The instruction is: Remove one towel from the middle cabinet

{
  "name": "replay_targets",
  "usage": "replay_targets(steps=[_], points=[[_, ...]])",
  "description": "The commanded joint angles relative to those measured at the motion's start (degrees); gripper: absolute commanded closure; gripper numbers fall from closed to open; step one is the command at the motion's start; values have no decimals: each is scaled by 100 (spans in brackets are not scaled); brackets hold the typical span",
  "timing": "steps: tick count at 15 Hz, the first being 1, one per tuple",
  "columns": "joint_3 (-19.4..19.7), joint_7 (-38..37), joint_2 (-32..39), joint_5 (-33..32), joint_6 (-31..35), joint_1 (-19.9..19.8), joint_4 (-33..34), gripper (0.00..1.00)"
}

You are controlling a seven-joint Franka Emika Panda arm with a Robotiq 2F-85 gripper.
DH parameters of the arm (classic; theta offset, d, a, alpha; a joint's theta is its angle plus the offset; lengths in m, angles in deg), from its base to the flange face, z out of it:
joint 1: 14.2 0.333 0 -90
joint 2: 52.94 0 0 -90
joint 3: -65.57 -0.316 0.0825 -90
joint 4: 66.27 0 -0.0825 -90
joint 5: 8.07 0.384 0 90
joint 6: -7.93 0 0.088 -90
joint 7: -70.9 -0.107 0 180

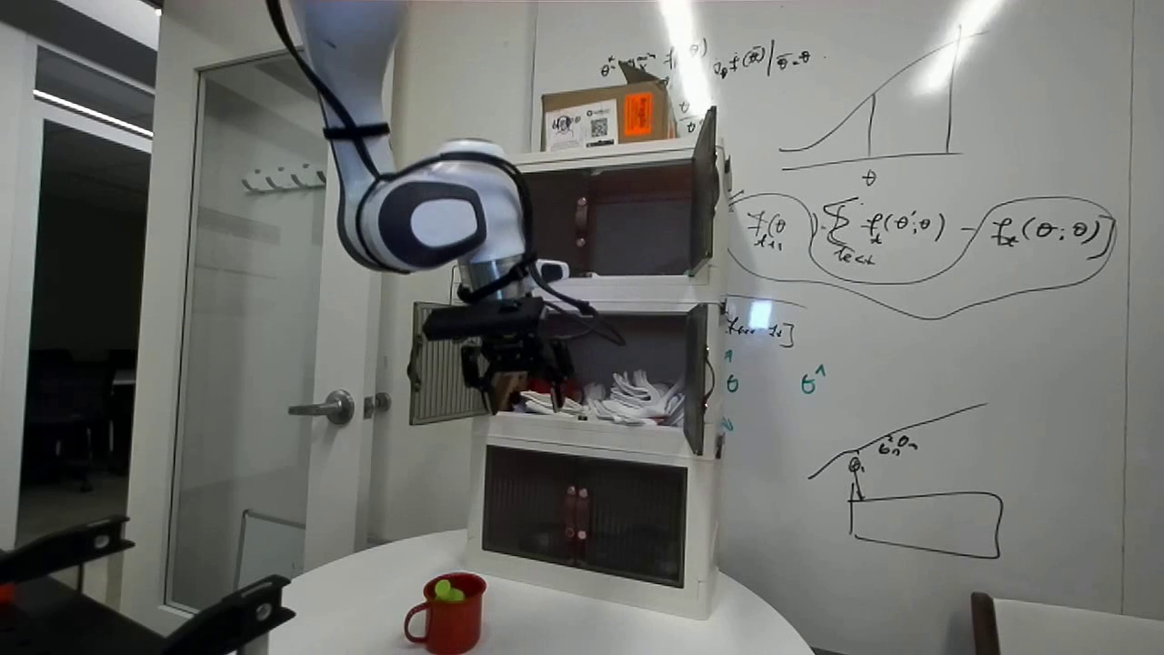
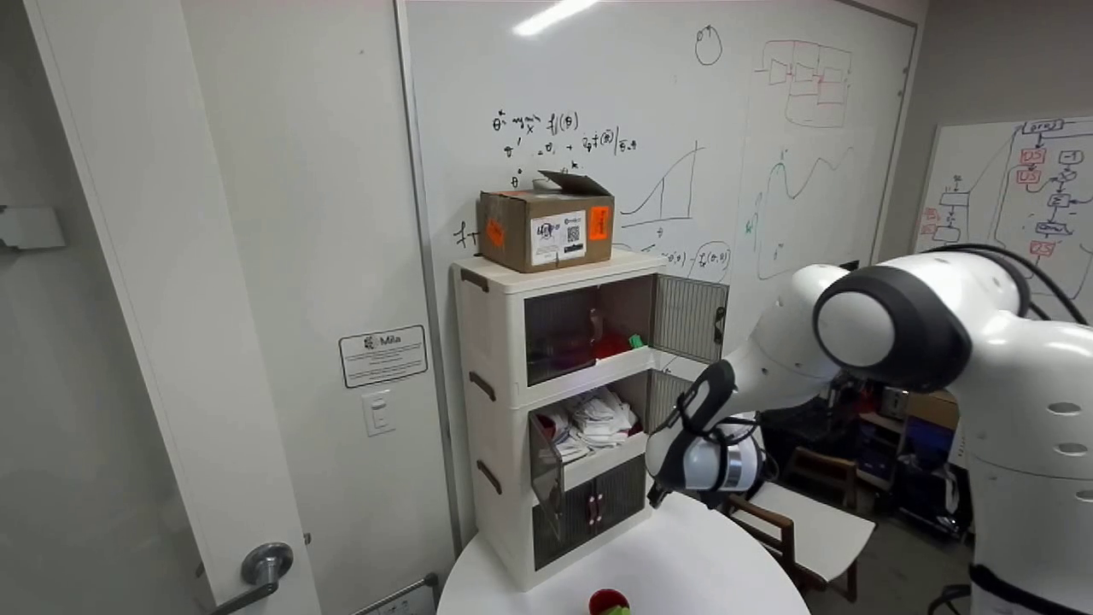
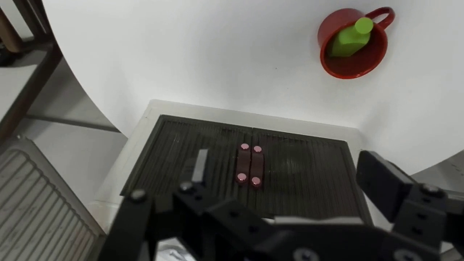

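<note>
A: End effector [image 3: 284,170]: fingers [image 3: 380,188] well apart, no towel between them. Towels [image 1: 641,400] heaped in the middle cabinet [image 1: 600,439], near mid-frame.

B: Failure modes?

A: Overlapping folds could bring out several at once. Too low an entry could strike the front lip [image 2: 606,459].

B: Views?

A: Wrist: finger gap clear, only a white scrap [image 3: 173,251] at the lower edge. Both exterior views show the heap.

Towels [image 1: 641,400] in middle cabinet [image 1: 600,435]
</note>
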Motion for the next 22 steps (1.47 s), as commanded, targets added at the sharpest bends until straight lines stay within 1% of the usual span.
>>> replay_targets(steps=[1,4,6,7,8,10,14,18,22], points=[[-118,213,1254,-217,968,-47,982,0],[-456,136,2049,-398,1652,-441,1733,0],[-571,100,2464,-578,2072,-634,2172,0],[-308,-715,2621,-1418,2252,-558,2326,0],[-343,-900,2763,-1656,2434,-671,2525,0],[-260,-1468,2991,-2178,2719,-773,2853,0],[-180,-2046,3239,-2688,3054,-910,3335,0],[-68,-2186,3441,-2890,3047,-832,3729,0],[113,-2040,3679,-2897,2996,-520,4144,0]])
